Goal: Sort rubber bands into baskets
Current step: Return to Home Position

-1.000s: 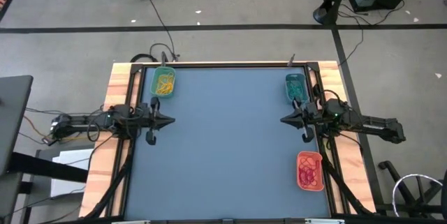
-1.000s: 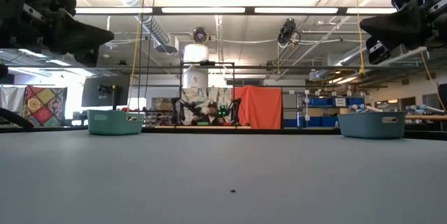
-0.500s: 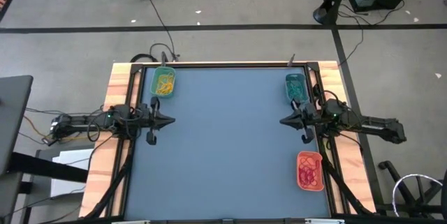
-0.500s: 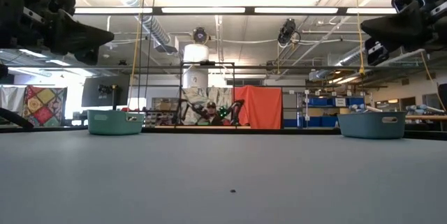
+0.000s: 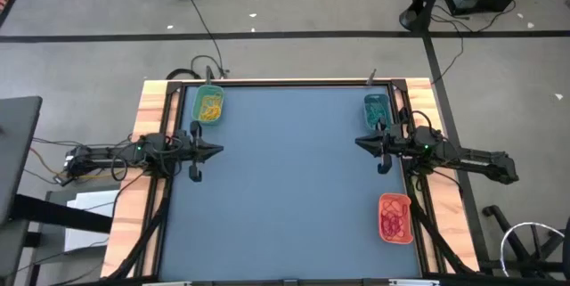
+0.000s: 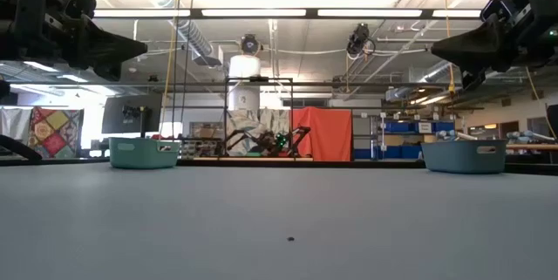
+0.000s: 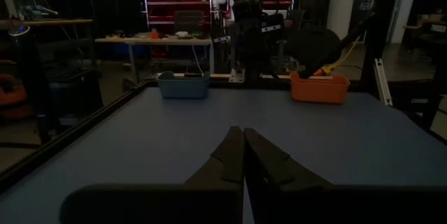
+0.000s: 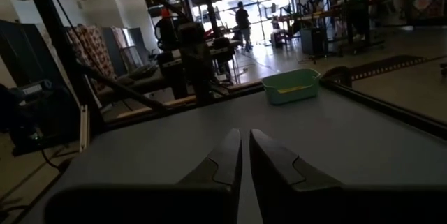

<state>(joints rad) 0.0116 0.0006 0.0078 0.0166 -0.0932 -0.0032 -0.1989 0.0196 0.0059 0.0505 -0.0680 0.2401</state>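
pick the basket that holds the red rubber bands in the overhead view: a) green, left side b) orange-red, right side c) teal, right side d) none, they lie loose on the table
B: in the high view the red rubber bands lie inside the orange-red basket by the table's right edge.

My left gripper [image 5: 216, 151] hangs just inside the table's [image 5: 285, 188] left edge, midway along it. My right gripper [image 5: 359, 143] faces it from the right edge. The green basket [image 5: 198, 106] in the upper-left corner holds yellow bands [image 5: 210, 108]. The teal basket [image 5: 377, 98] sits in the upper-right corner. The orange basket [image 5: 395, 197], near the lower-right corner, holds red bands [image 5: 393, 222].
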